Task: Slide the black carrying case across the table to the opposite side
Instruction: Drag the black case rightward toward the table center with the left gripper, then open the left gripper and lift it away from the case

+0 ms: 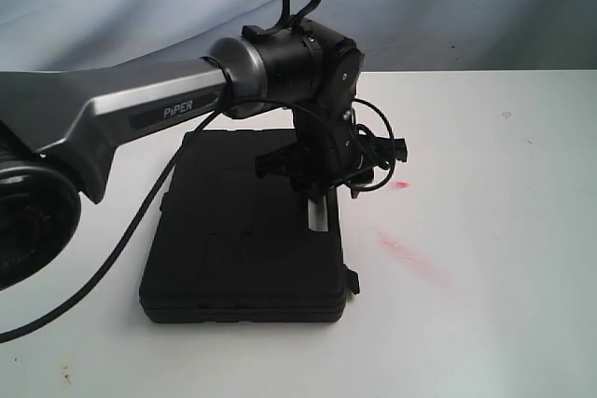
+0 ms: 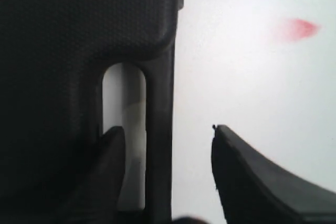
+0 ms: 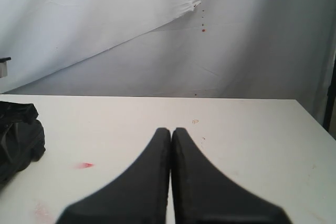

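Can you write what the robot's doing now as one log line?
black case: flat on table | left hand: open, astride handle | right hand: shut, empty

black carrying case (image 1: 244, 240) 1 | table (image 1: 494, 323) 1 | grippers 2 (left gripper (image 2: 167, 128), right gripper (image 3: 171, 129)) — red smears (image 1: 406, 251) 2

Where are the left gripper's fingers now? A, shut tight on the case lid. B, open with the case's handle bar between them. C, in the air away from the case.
B: the left gripper stands open, one finger at the handle slot of the black case, the other over the white table, the handle bar between them.
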`<state>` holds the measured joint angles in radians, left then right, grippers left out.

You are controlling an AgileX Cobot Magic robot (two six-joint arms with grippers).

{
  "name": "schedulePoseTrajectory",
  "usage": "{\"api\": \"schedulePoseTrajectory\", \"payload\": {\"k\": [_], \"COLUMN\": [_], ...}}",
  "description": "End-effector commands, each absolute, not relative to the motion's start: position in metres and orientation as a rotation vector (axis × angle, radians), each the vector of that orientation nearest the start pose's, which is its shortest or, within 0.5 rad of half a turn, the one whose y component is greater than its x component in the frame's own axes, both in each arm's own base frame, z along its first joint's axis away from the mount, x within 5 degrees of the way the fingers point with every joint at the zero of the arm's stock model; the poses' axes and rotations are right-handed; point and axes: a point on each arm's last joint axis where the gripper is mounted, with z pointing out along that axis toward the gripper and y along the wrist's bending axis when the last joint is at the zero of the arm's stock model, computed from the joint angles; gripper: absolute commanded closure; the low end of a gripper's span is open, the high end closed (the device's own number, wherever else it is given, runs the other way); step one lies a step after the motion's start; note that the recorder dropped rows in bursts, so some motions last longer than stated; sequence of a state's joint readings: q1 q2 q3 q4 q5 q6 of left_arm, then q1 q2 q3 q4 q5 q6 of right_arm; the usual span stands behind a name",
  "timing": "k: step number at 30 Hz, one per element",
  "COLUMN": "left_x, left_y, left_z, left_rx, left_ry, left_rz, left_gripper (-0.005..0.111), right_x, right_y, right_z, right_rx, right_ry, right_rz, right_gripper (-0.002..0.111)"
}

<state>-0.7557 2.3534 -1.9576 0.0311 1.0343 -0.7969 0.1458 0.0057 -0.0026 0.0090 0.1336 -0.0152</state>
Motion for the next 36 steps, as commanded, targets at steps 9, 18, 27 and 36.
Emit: {"api": "schedulePoseTrajectory", "payload": {"k": [9,18,27,36], "left_x": [0.36,0.365,0.367,0.346], "left_y": [-0.322,-0.315,-0.322,-0.306], "left_z": [0.203,0.238,0.255,0.29], "left_rx": [0.194,0.408,0.558,0.618], "left_ry": [2.778,2.586,2.45,2.272], "left_rz": [-0.022,0.054,-0.037,-0.186], "left_gripper": [0.092,0.107,0.107,0.107], "right_x": [0.056,0.056,0.056,0.056], "right_y": [0.008,0.008,0.008,0.008], "right_z": [0.202,0.202,0.202,0.202], "right_rx": [-0.116,-0.116,-0.116,-0.116], "right_ry": [1.603,1.603,1.603,1.603], "right_rz": [0.107,0.107,0.107,0.107], "right_gripper": [0.108,0.108,0.108,0.108]}}
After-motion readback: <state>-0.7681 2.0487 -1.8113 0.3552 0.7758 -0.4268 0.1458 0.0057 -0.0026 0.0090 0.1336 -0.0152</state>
